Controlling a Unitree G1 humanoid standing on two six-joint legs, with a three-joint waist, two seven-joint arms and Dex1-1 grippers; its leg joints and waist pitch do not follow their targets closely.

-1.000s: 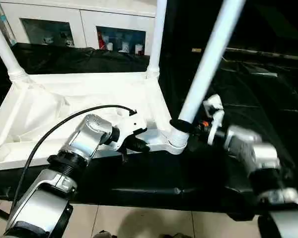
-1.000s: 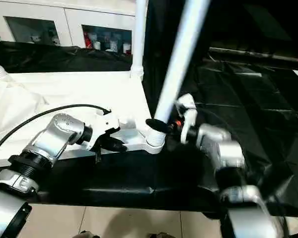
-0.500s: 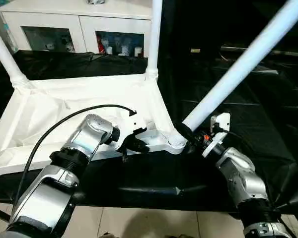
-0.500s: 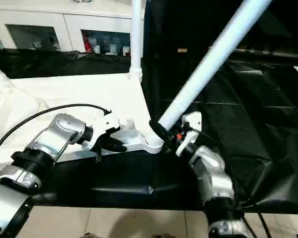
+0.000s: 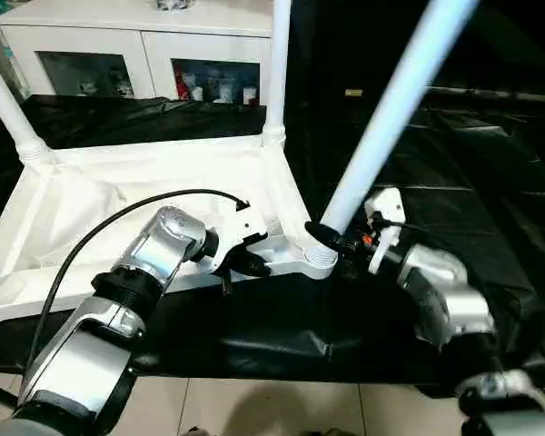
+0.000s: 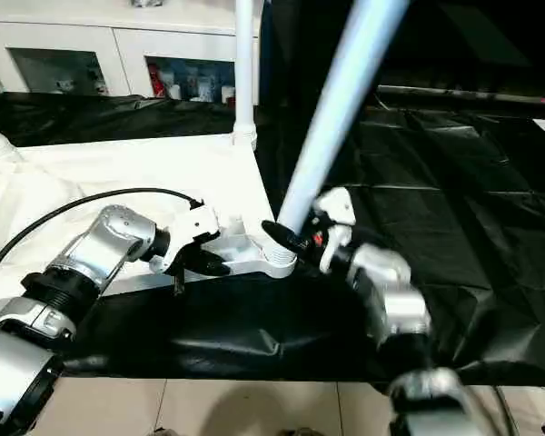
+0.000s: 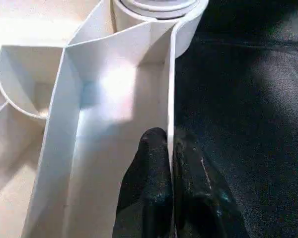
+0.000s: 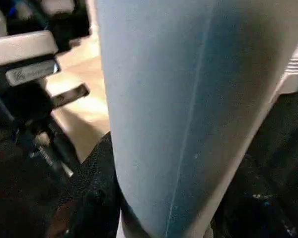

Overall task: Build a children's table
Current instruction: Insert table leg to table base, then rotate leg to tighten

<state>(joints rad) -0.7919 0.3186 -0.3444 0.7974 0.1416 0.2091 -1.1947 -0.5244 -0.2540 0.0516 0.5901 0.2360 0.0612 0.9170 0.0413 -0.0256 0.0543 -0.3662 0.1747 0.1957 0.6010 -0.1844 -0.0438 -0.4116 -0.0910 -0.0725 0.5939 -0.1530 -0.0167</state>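
The white table (image 5: 154,191) lies upside down on a surface draped in black sheeting (image 5: 454,154), its ribbed underside facing up and its raised rim (image 7: 171,99) running along the near edge. Two legs already stand in the far corner sockets: one at the far left (image 5: 4,100) and one at the far right (image 5: 277,64), the first running out of the left edge of the head views, the second out of the top. A third leg (image 5: 391,109) leans up and to the right from the near right corner socket (image 5: 316,259) (it is tilted, not upright). The right gripper (image 5: 331,238) is closed around this leg just above the socket, one black finger (image 8: 89,193) curving round the pale shaft. The left gripper (image 5: 245,265) sits on the near rim just left of that socket; in the left wrist view its fingers (image 7: 149,183) are pinched on the thin rim wall, one on each side. A black cable (image 5: 136,213) arcs over the left forearm. Behind the table stands a white cabinet (image 5: 136,45) with glass doors and small items inside.
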